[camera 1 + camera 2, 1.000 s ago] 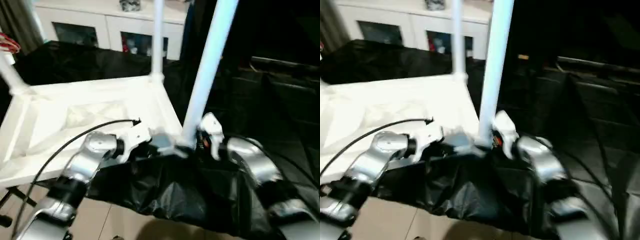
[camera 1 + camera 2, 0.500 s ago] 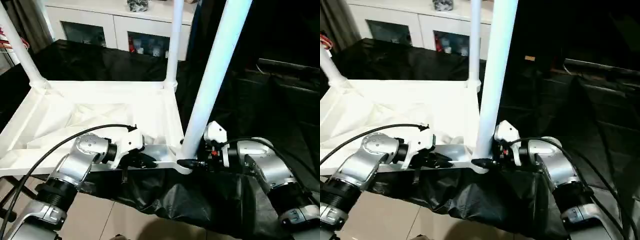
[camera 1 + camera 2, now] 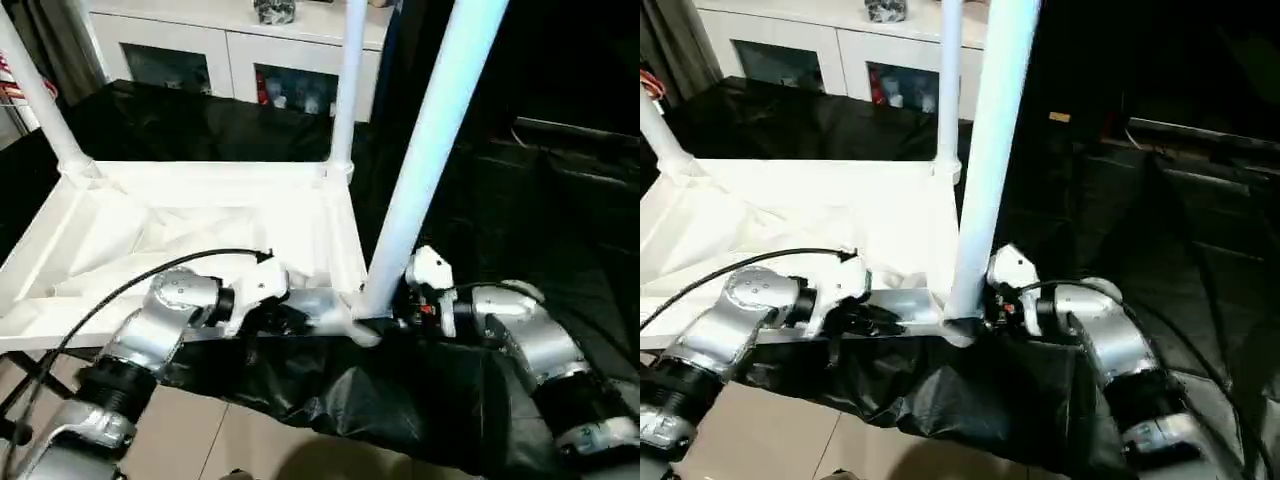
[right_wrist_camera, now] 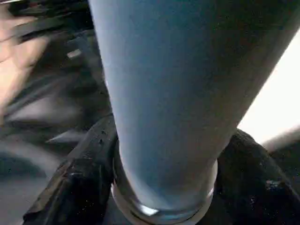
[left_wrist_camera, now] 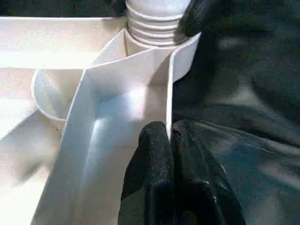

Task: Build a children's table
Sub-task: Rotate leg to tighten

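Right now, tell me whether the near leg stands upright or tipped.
Near leg: tilted, its top leaning away to the right of its base, which sits at the tabletop corner, between the right gripper fingers.

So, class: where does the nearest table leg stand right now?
The nearest leg stands in the tabletop's near right corner socket, between the right gripper's fingers.

The upturned tabletop (image 3: 200, 215) and its tube legs (image 3: 430, 150) look like smooth, slightly glossy white plastic, resting on crinkled, shiny black plastic sheeting (image 3: 400, 400), while the robot's forearms (image 3: 150, 340) are brushed silver metal with matt black fingers (image 5: 154, 178).
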You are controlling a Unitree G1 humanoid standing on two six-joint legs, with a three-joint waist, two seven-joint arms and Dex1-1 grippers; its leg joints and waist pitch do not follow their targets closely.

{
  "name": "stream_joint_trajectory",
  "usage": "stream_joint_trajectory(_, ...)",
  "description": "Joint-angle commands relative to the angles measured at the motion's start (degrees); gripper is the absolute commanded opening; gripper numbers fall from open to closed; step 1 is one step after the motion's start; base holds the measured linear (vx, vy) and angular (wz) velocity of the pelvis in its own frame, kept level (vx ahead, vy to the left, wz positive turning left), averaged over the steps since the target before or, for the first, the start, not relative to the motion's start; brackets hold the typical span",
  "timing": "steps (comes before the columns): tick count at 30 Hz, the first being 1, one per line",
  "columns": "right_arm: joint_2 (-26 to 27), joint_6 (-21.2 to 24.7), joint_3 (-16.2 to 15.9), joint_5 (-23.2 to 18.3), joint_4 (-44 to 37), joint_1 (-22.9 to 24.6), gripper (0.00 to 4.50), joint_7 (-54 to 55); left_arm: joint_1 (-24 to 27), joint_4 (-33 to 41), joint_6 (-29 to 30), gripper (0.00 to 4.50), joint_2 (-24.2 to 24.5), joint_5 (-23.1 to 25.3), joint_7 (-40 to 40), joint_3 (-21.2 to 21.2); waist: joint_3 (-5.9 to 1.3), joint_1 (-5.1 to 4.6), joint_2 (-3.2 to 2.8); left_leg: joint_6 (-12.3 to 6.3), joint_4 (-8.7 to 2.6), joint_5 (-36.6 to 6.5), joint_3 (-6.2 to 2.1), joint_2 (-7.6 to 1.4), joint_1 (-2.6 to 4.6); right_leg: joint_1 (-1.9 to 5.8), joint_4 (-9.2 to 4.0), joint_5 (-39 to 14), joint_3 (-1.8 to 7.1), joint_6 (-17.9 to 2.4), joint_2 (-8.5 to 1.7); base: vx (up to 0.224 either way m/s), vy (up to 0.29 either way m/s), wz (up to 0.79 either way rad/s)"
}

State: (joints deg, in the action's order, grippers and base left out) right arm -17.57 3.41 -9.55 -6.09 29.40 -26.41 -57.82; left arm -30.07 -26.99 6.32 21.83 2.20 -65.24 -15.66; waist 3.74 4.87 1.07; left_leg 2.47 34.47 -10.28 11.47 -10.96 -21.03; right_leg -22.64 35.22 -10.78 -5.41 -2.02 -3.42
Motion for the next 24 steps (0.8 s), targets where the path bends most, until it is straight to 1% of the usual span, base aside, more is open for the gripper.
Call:
stream_joint_trajectory(1, 6.82, 0.96, -1.11, 2.39, 4.33, -0.4, 2.66, 12.73, -3.73, -1.67, 2.22, 0.0, -4.89, 1.51, 12.66, 2.17, -3.53, -0.51, -0.23, 0.1, -4.19, -14.19, -2.0, -2.99, 1.34, 2.12, -5.7, -22.02, 3.63, -8.5, -5.78, 0.0, 0.0, 0.0)
stream_joint_trajectory(2, 8.37, 1.26, -0.58, 2.72, 5.52, -0.82, 2.66, 16.1, -4.17, -2.07, 2.69, 0.0, -5.82, 1.83, 14.23, 2.22, -3.38, -0.96, -0.21, 0.85, -4.24, -15.39, -2.05, -2.88, 1.42, 1.97, -5.92, -23.89, 3.58, -8.26, -5.78, 0.0, 0.0, 0.0)
stream_joint_trajectory(3, 9.85, 1.52, -0.12, 3.05, 6.68, -1.34, 2.66, 19.31, -4.63, -2.52, 2.95, 0.0, -6.72, 2.17, 15.66, 2.2, -3.53, -1.09, -0.18, 1.13, -4.25, -15.65, -2.19, -2.82, 1.47, 2.21, -5.98, -24.46, 3.47, -7.98, -5.88, 0.0, 0.0, 0.0)
stream_joint_trajectory(4, 11.34, 1.53, 0.31, 3.52, 7.88, -1.93, 2.65, 22.83, -5.12, -3.03, 3.1, 0.0, -7.65, 2.44, 17.07, 2.12, -3.56, -1.37, -0.25, 1.04, -4.3, -15.61, -2.23, -2.78, 1.28, 2.34, -6.07, -24.43, 3.48, -7.67, -5.93, 0.0, 0.0, 0.0)
stream_joint_trajectory(5, 12.68, 1.61, 0.82, 3.72, 8.98, -2.61, 2.65, 25.9, -5.55, -3.47, 3.29, 0.0, -8.53, 2.54, 18.17, 2.08, -3.6, -1.49, -0.28, 1.04, -4.27, -15.54, -2.24, -2.85, 1.31, 2.24, -6.05, -24.03, 3.57, -7.66, -5.94, 0.0, 0.0, 0.0)
stream_joint_trajectory(6, 13.93, 1.89, 1.3, 3.63, 9.83, -3.18, 2.65, 28.21, -5.93, -3.87, 3.31, 0.0, -9.33, 2.64, 19.19, 2.06, -3.59, -1.7, -0.46, 0.88, -4.24, -15.77, -2.12, -2.8, 1.53, 1.95, -6.11, -23.03, 3.67, -7.87, -5.74, 0.0, 0.0, 0.0)
stream_joint_trajectory(7, 15.82, 2.15, 1.87, 3.62, 10.98, -4.13, 2.65, 31.44, -6.54, -4.6, 3.2, 0.0, -10.54, 2.81, 20.55, 1.97, -3.63, -1.89, -0.59, 0.98, -4.32, -15.75, -2.16, -2.85, 1.4, 2.03, -5.94, -21.69, 3.74, -8.3, -5.7, 0.0, 0.0, 0.0)
stream_joint_trajectory(8, 16.68, 2.24, 2.1, 3.63, 11.43, -4.56, 2.65, 32.74, -6.83, -4.98, 3.08, 0.0, -11.08, 2.91, 21.13, 1.92, -3.73, -1.87, -0.44, 0.94, -4.36, -15.25, -2.19, -2.78, 1.28, 2.29, -5.77, -20.36, 3.69, -8.52, -5.7, 0.0, 0.0, 0.0)
stream_joint_trajectory(9, 18.34, 1.16, 1.84, 4.15, 11.81, -5.38, 2.65, 33.07, -7.25, -5.81, 2.1, 0.0, -11.94, 3.66, 22.08, 1.32, -3.85, -1.78, -0.54, 0.77, -4.26, -14.7, -2.12, -2.78, 1.21, 2.39, -5.62, -19.19, 3.79, -8.7, -5.78, 0.0, 0.0, 0.0)
stream_joint_trajectory(10, 18.88, 0.11, 1.46, 4.39, 11.69, -5.65, 2.65, 32.16, -7.34, -6.09, 1.6, 0.0, -12.23, 3.91, 22.07, 0.98, -3.96, -1.68, -0.57, 0.19, -4.18, -13.65, -1.96, -2.82, 1.26, 2.36, -5.36, -16.23, 3.91, -9.31, -5.7, 0.0, 0.0, 0.0)
stream_joint_trajectory(11, 18.99, -1.14, 1.32, 4.23, 11.24, -5.61, 2.65, 30.75, -7.29, -6.12, 1.35, 0.0, -12.37, 3.84, 21.86, 0.91, -4.03, -1.6, -0.5, -0.16, -4.14, -13.12, -1.88, -2.76, 1.14, 2.47, -5.24, -15.23, 3.94, -9.51, -5.7, 0.0, 0.0, 0.0)
stream_joint_trajectory(12, 18.99, -1.14, 1.32, 4.23, 11.24, -5.61, 2.65, 30.75, -7.29, -6.12, 1.35, 0.0, -12.37, 3.84, 21.86, 0.91, -4.09, -1.48, -0.53, -0.4, -4.12, -12.52, -1.86, -2.79, 1.1, 2.57, -5.13, -14.3, 3.98, -9.66, -5.8, 0.0, 0.0, 0.0)
stream_joint_trajectory(13, 18.66, -3.02, 1.5, 4.34, 10.84, -5.45, 3.21, 29.11, -7.01, -5.96, 0.96, 0.0, -12.27, 3.88, 21.27, 1.04, -4.11, -1.42, -0.55, -0.91, -4.07, -11.61, -1.77, -2.78, 1.0, 2.62, -5.01, -13.09, 3.99, -9.98, -5.83, 0.0, 0.0, 0.0)
stream_joint_trajectory(14, 18.66, -3.02, 1.5, 4.34, 10.84, -5.45, 3.35, 29.11, -7.01, -5.96, 0.96, 0.0, -12.27, 3.88, 21.27, 1.04, -4.15, -1.34, -0.48, -1.29, -4.01, -11.08, -1.71, -2.74, 0.91, 2.71, -4.97, -12.72, 3.99, -10.06, -5.84, 0.0, 0.0, 0.0)
stream_joint_trajectory(15, 18.37, -3.72, 1.43, 4.4, 10.85, -5.44, 3.35, 28.78, -6.84, -5.81, 0.74, 0.0, -12.1, 3.92, 21.04, 1.0, -4.17, -1.32, -0.47, -1.46, -3.99, -10.73, -1.7, -2.71, 0.83, 2.77, -4.9, -12.48, 3.97, -10.1, -5.8, 0.0, 0.0, 0.0)
stream_joint_trajectory(17, 16.39, -3.58, 1.86, 3.15, 9.91, -5.13, 3.53, 25.76, -5.89, -4.71, -0.24, 0.0, -10.7, 3.36, 18.63, 0.84, -4.17, -1.25, -0.44, -1.96, -3.97, -10.78, -1.71, -2.72, 0.75, 2.91, -4.98, -13.15, 3.87, -9.91, -5.78, 0.0, 0.0, 0.0)
stream_joint_trajectory(18, 15.72, -3.6, 2.02, 2.76, 9.77, -5.12, 3.53, 24.96, -5.61, -4.44, -0.44, 0.0, -10.27, 3.12, 17.83, 0.83, -4.11, -1.27, -0.46, -2.0, -4.0, -10.8, -1.73, -2.79, 0.71, 2.89, -4.95, -13.27, 3.9, -9.87, -5.78, 0.0, 0.0, 0.0)
stream_joint_trajectory(20, 11.39, -2.96, 1.37, 1.82, 7.51, -4.34, 3.82, 17.58, -4.04, -2.98, -2.59, 0.0, -8.07, 1.72, 13.27, 0.77, -4.11, -1.23, -0.54, -2.5, -4.02, -11.05, -1.78, -2.86, 0.66, 2.94, -5.02, -13.41, 3.84, -9.78, -5.74, 0.0, 0.0, 0.0)
stream_joint_trajectory(21, 11.39, -2.96, 1.37, 1.82, 7.51, -4.34, 3.88, 17.58, -4.04, -2.98, -2.59, 0.0, -8.07, 1.72, 13.27, 0.77, -4.2, -1.17, -0.49, -2.55, -3.99, -10.91, -1.79, -2.92, 0.67, 3.05, -4.85, -12.9, 3.8, -9.83, -5.73, 0.0, 0.0, 0.0)
stream_joint_trajectory(22, 10.23, -2.93, 1.04, 1.86, 6.94, -4.12, 3.88, 15.83, -3.74, -2.71, -2.54, 0.0, -7.62, 1.38, 12.47, 0.9, -4.07, -1.29, -0.44, -2.79, -3.99, -10.83, -1.71, -2.86, 0.61, 2.9, -4.88, -12.77, 3.86, -10.0, -5.65, 0.0, 0.0, 0.0)
stream_joint_trajectory(23, 6.31, -3.71, -0.07, 1.65, 5.0, -3.25, 3.88, 9.84, -2.69, -1.65, -3.03, 0.0, -5.93, 0.14, 8.6, 0.83, -4.1, -1.12, -0.42, -2.83, -3.9, -10.78, -1.71, -2.74, 0.61, 3.11, -5.06, -13.42, 3.78, -9.85, -5.71, 0.0, 0.0, 0.0)
stream_joint_trajectory(24, 6.31, -3.71, -0.07, 1.65, 5.0, -3.25, 3.88, 9.84, -2.69, -1.65, -3.03, 0.0, -5.93, 0.14, 8.6, 0.83, -4.1, -1.03, -0.5, -2.95, -3.89, -10.86, -1.71, -2.85, 0.56, 3.12, -4.95, -13.47, 3.82, -9.81, -5.76, 0.0, 0.0, 0.0)
